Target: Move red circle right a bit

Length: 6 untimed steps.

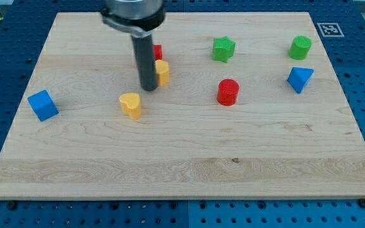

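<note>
The red circle (228,92) is a short red cylinder standing right of the board's middle. My tip (148,88) is well to its left, at the end of the dark rod that comes down from the view's top. The tip sits against the left side of a yellow block (163,72), whose shape I cannot make out. A second red block (158,52) is mostly hidden behind the rod. A yellow heart (130,104) lies just below and left of the tip.
A green star (223,49) and a green cylinder (300,47) sit near the view's top right. A blue triangular block (300,78) is at the right, a blue cube (43,105) at the far left. The wooden board (182,164) rests on a blue pegboard.
</note>
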Motion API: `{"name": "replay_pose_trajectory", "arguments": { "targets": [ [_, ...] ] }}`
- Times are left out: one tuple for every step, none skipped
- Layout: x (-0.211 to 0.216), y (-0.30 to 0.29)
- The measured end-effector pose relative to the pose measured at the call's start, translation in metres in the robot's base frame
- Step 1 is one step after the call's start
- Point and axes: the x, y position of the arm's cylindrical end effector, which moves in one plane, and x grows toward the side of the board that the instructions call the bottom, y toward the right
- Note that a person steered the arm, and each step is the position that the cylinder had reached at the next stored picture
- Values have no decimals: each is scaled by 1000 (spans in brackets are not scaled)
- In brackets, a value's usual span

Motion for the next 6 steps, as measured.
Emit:
{"name": "replay_pose_trajectory", "arguments": {
  "targets": [
    [4,1],
    [31,2],
    [36,40],
    [28,88],
    [9,123],
    [-5,124]
  ]
}}
